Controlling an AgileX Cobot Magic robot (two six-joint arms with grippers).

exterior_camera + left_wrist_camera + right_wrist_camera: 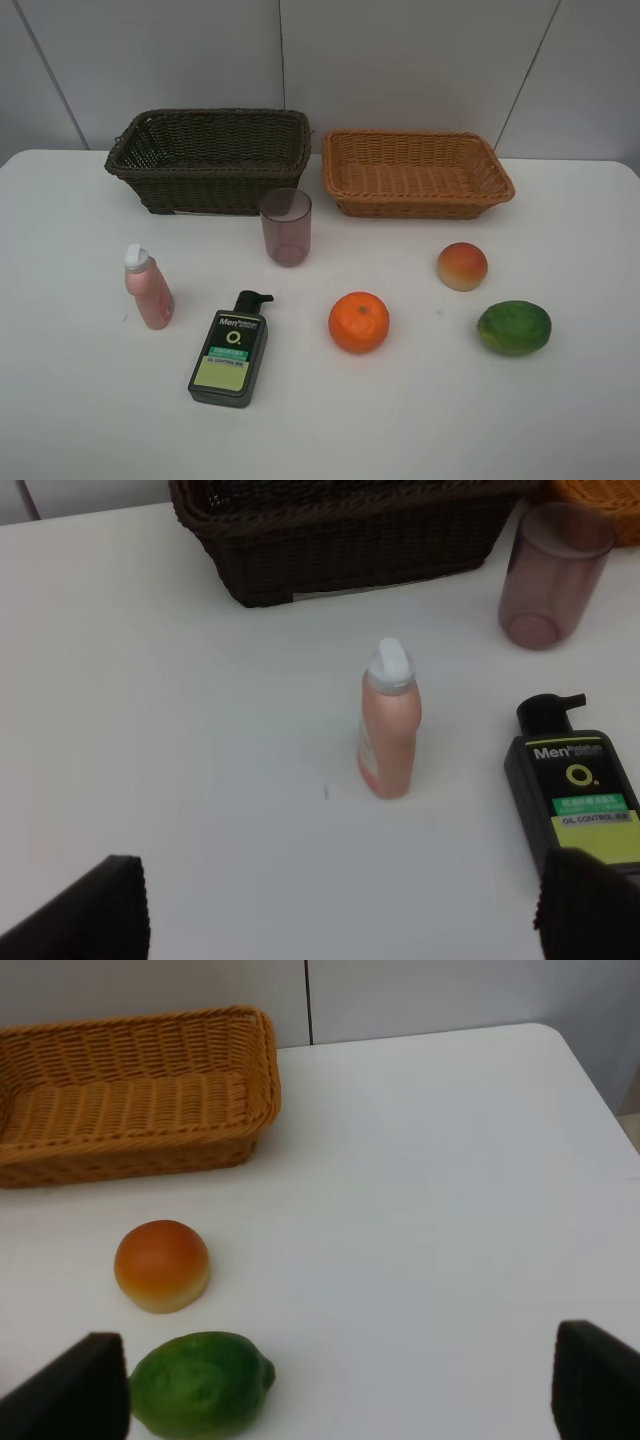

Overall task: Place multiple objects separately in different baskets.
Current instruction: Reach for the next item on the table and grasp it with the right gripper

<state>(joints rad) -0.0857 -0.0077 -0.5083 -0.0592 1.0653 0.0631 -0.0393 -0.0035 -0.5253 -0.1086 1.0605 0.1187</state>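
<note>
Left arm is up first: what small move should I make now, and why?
Probably ease the left gripper forward and down toward the pink bottle. The bottle stands upright, clear of the pump bottle and the cup. It is roughly centred ahead of the open jaws, and the dark basket sits just beyond it.

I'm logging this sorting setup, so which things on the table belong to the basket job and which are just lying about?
Job: dark brown basket, orange-tan basket, pink white-capped bottle, mauve cup, dark pump bottle, orange, peach-like fruit, green fruit.
Lying about: nothing loose; only the white table itself.
</note>
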